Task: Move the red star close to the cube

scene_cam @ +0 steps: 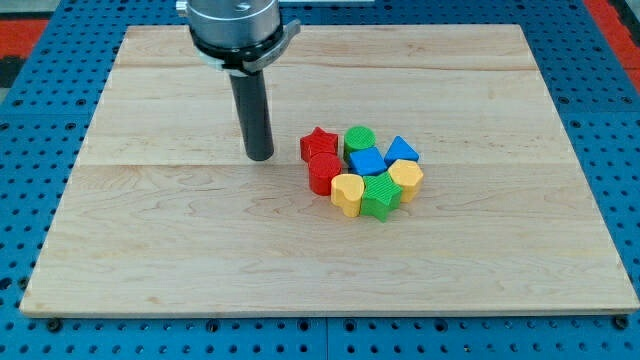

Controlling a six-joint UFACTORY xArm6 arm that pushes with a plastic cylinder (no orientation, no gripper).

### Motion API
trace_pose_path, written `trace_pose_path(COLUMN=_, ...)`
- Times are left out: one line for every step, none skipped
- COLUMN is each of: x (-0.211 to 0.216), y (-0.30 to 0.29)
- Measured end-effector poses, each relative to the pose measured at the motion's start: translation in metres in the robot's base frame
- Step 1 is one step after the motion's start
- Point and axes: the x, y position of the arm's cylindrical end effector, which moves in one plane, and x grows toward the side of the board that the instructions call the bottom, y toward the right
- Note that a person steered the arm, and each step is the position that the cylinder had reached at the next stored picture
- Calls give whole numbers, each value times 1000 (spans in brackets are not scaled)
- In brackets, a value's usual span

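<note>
The red star [318, 143] lies on the wooden board [200, 250] at the left top of a tight cluster of blocks. The blue cube [367, 163] sits just right of it, in the cluster's middle, close to or touching it. My tip [260, 156] stands on the board left of the red star, with a gap between them. The dark rod rises from it to the arm's head at the view's top.
Around the cube sit a red cylinder [323, 173], a green cylinder [359, 139], a blue triangular block [401, 150], a yellow heart [347, 193], a green star-like block [380, 195] and a yellow block [407, 179]. A blue pegboard [40, 150] surrounds the board.
</note>
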Motion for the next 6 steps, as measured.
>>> trace_pose_path(x=-4, y=18)
trace_pose_path(x=-4, y=34)
trace_pose_path(x=-4, y=65)
trace_pose_path(x=8, y=87)
trace_pose_path(x=32, y=95)
trace_pose_path(x=41, y=106)
